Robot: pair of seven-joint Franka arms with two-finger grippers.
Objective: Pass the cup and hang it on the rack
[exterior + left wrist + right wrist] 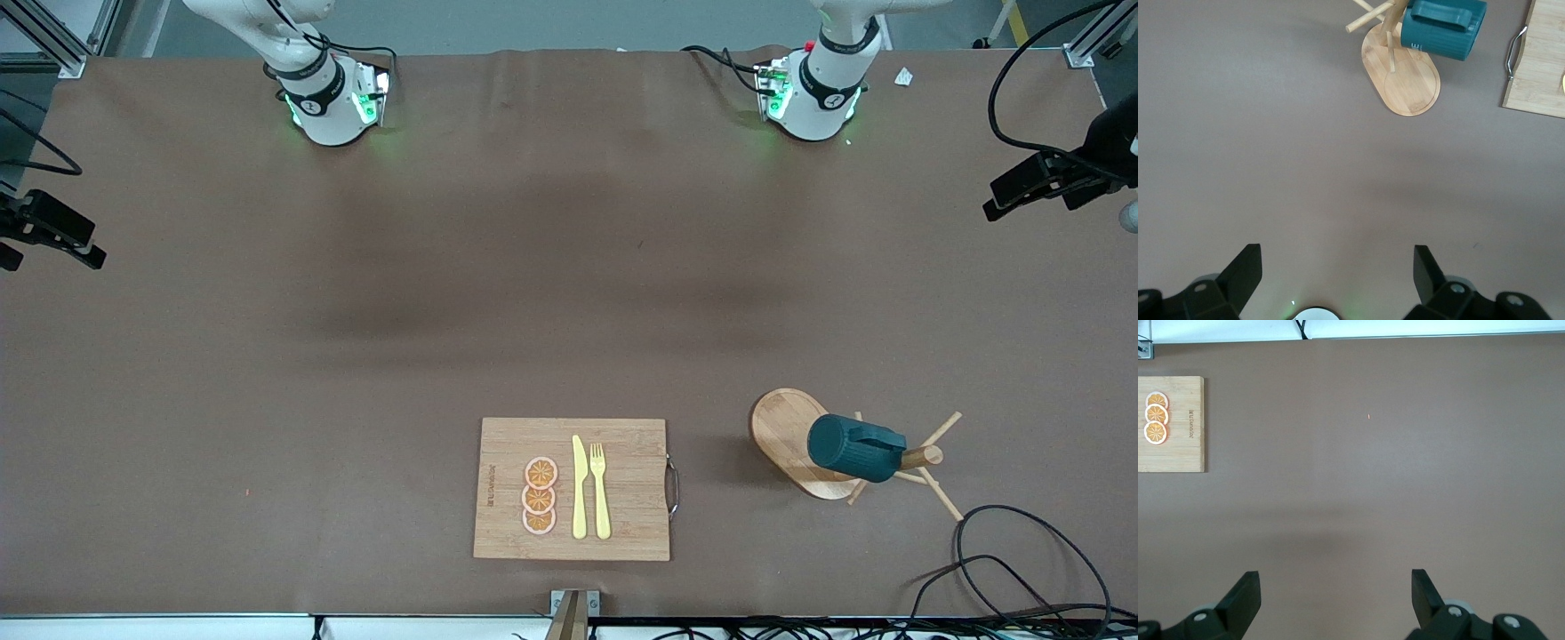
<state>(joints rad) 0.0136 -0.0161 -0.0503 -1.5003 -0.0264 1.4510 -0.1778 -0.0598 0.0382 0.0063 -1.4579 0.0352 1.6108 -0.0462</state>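
The dark teal cup [855, 449] hangs by its handle on a peg of the light wooden rack [782, 431], which stands near the front camera toward the left arm's end of the table. The left wrist view shows the cup [1441, 27] on the rack [1405, 83] from above. My left gripper [1337, 255] is open and empty, high over bare table close to its own base. My right gripper [1335, 577] is open and empty, high over bare table. Both grippers show at the side edges of the front view; both arms wait.
A bamboo cutting board [622, 444] with orange slices [540, 497], a yellow knife [579, 489] and a fork [601, 489] lies beside the rack, near the front edge. Black cables [1022, 560] loop at the corner near the rack. My grippers hang at both table ends.
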